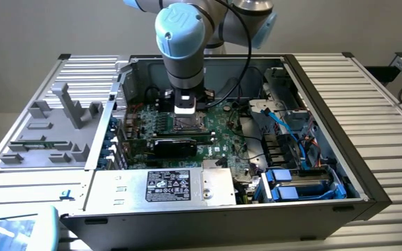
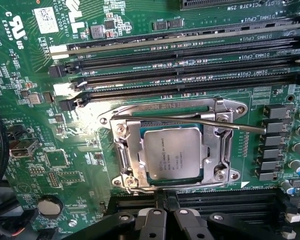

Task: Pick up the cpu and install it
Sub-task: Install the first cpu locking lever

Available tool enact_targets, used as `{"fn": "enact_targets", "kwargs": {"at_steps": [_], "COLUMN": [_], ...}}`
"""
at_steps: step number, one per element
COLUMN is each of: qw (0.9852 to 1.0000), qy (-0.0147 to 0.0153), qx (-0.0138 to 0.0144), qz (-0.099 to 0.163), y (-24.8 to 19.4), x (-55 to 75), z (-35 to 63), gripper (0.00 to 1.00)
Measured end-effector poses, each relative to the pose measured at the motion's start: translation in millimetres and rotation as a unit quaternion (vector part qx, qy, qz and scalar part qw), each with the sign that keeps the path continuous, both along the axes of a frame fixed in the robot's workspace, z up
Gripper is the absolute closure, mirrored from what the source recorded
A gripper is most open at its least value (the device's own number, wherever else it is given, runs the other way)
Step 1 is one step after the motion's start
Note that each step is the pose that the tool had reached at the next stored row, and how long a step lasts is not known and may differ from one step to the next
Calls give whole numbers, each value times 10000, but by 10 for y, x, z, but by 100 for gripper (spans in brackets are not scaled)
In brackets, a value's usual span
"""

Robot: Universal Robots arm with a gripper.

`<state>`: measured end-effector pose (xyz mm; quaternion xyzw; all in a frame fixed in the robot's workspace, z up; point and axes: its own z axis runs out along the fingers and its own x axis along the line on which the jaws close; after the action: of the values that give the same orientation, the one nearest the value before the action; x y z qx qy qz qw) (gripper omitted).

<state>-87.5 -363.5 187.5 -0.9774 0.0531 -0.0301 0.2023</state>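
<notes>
Right now the cpu (image 2: 172,152) sits flat inside the silver socket frame (image 2: 126,150) on the green motherboard (image 2: 50,150), beside the memory slots (image 2: 190,75). Just above, the gripper (image 2: 165,220) hovers with its fingers pressed together, holding nothing, inside the open computer case (image 1: 341,172).

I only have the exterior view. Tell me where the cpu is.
Observer: The cpu lies in the socket on the motherboard, silver top up.
Operator: Report the gripper.
Observer: The gripper is shut, just beside the socket, holding nothing.
Operator: Check the socket lever.
Observer: The lever lies across the socket's edge near the memory slots.
</notes>
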Motion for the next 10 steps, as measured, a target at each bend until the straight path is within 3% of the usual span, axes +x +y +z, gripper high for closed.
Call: {"fn": "enact_targets", "kwargs": {"at_steps": [10], "qw": [10000], "qy": [0], "qx": [0], "qz": [0], "y": [-1], "x": [16], "z": [-9], "gripper": [88]}}
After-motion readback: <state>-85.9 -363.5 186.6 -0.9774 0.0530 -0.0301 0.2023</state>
